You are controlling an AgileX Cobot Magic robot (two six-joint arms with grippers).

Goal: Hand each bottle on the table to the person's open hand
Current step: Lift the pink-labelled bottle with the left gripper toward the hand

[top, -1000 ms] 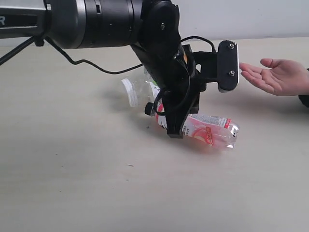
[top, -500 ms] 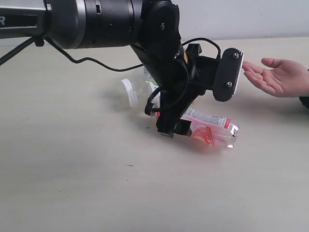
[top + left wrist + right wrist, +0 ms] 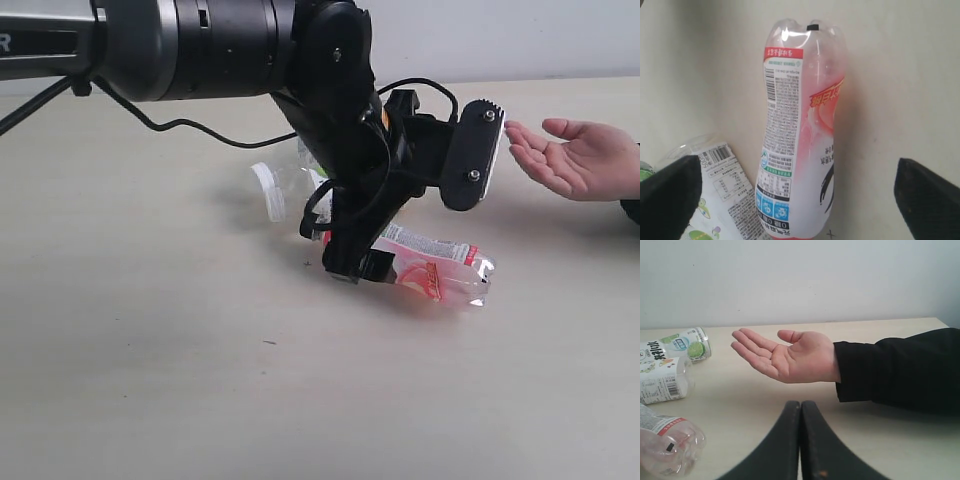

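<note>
The pink-red bottle [image 3: 435, 270] lies on its side on the table [image 3: 150, 380], its black cap partly hidden behind the arm. My left gripper [image 3: 412, 212] hangs over it, open wide, one finger on each side and touching nothing; the left wrist view shows the bottle [image 3: 800, 125] between the spread fingers [image 3: 670, 197]. A white-capped bottle [image 3: 272, 187] lies behind the arm. The person's open hand [image 3: 575, 155] waits palm up at the right. My right gripper [image 3: 801, 440] is shut and empty, pointing at the hand [image 3: 785, 357].
In the right wrist view, two white-labelled bottles lie side by side, one with green lime spots [image 3: 687, 345] and one nearer [image 3: 662, 377]. A green-spotted label [image 3: 710, 200] lies beside the pink-red bottle. The dark sleeve [image 3: 900, 367] rests on the table's right side.
My left gripper's jaws have swung from shut to wide open above the pink-red bottle. The bottle has not moved, and the hand has barely shifted.
</note>
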